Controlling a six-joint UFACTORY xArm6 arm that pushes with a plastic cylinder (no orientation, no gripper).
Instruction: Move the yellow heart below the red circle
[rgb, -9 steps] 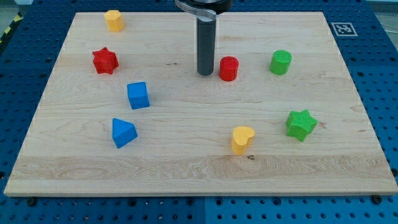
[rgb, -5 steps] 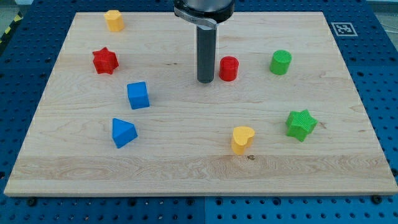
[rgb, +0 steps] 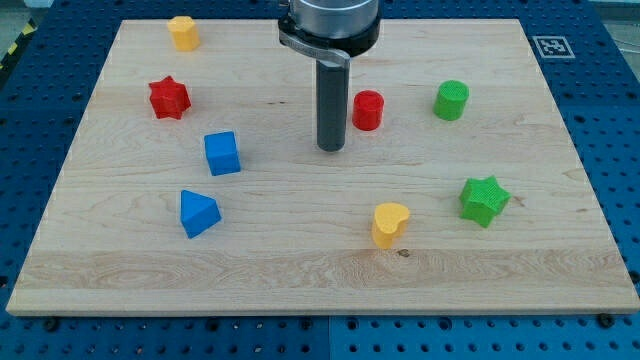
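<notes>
The yellow heart (rgb: 390, 224) lies on the wooden board toward the view's bottom, right of centre. The red circle (rgb: 368, 109) stands above it, near the middle of the board. My tip (rgb: 331, 148) rests on the board just left of and slightly below the red circle, apart from it. The tip is well above and to the left of the yellow heart.
A green circle (rgb: 451, 100) and a green star (rgb: 484, 200) are at the view's right. A red star (rgb: 169, 98), a blue cube (rgb: 222, 153) and a blue triangle (rgb: 198, 212) are at the left. A second yellow block (rgb: 183, 32) sits at the top left.
My tip has slid toward the view's bottom, from beside the red circle to a little below its level. No block has moved.
</notes>
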